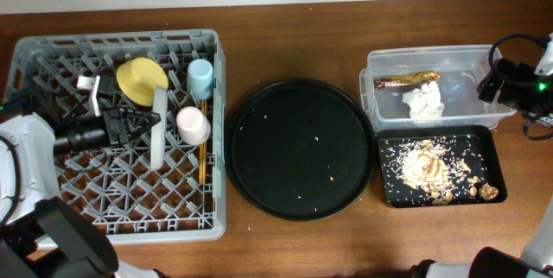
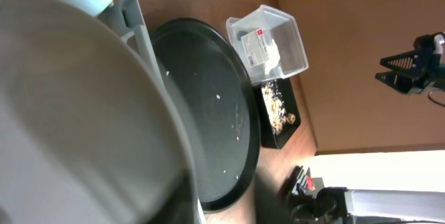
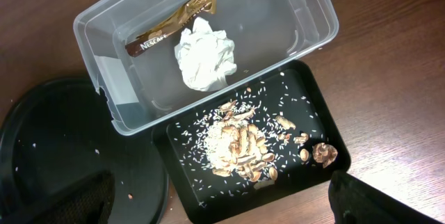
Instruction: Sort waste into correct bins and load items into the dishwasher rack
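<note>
Right now your left end effector (image 1: 147, 123) sits over the dishwasher rack (image 1: 52, 193) at the left of the overhead frame. Its tips are against the pale plate (image 1: 159, 140), which stands on edge among the pegs. You cannot tell from these views whether it is clenched on the plate or released; the left wrist camera shows mostly a blurred grey surface.

Also in the rack are the yellow bowl (image 1: 141, 80) just above the end effector, the light blue cup (image 1: 200, 76) to the bowl's right, the pink cup (image 1: 193, 124) below that, and the chopsticks (image 1: 202, 155) lying beside the pink cup.

Your right end effector (image 3: 226, 204) hovers at the right of the frame with its fingers spread wide, holding nothing. Beneath it the clear tub (image 3: 97, 36) holds the white tissue (image 3: 204, 55) and the gold-brown wrapper (image 3: 170, 24). The black tray (image 3: 327, 123) just beside the tub holds the food scraps (image 3: 235, 146). The large round black tray (image 1: 298, 148) lies on the bench (image 1: 285, 36) between rack and bins.
</note>
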